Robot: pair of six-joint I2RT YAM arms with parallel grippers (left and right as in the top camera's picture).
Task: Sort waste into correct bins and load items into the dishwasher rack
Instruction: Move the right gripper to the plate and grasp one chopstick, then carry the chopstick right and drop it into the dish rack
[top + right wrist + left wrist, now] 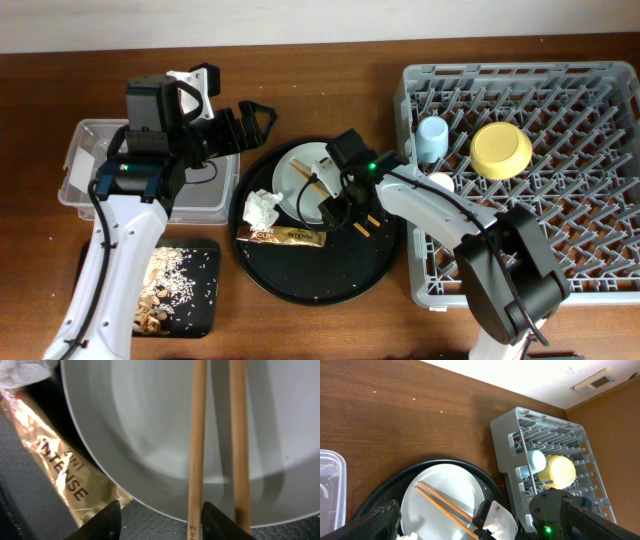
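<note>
The grey-white plate [296, 172] lies in the round black tray [300, 285] with the chopsticks [342, 208] laid across it. The white napkin [262, 208] and the brown-gold wrapper [285, 235] lie beside the plate. My right gripper [335, 207] is open and low over the plate's rim. In the right wrist view [160, 512] one chopstick [196, 460] runs between the fingers, just inside the right one. My left gripper [245, 122] is open and empty, above the tray's far left edge. The blue cup [432, 135] and yellow bowl [500, 150] sit in the rack [590, 270].
The clear tub [90, 165] stands at the left under my left arm. The flat black tray [200, 310] at the front left holds beige scraps and crumbs [165, 280]. A pale cup rim [441, 183] shows in the rack beside my right arm.
</note>
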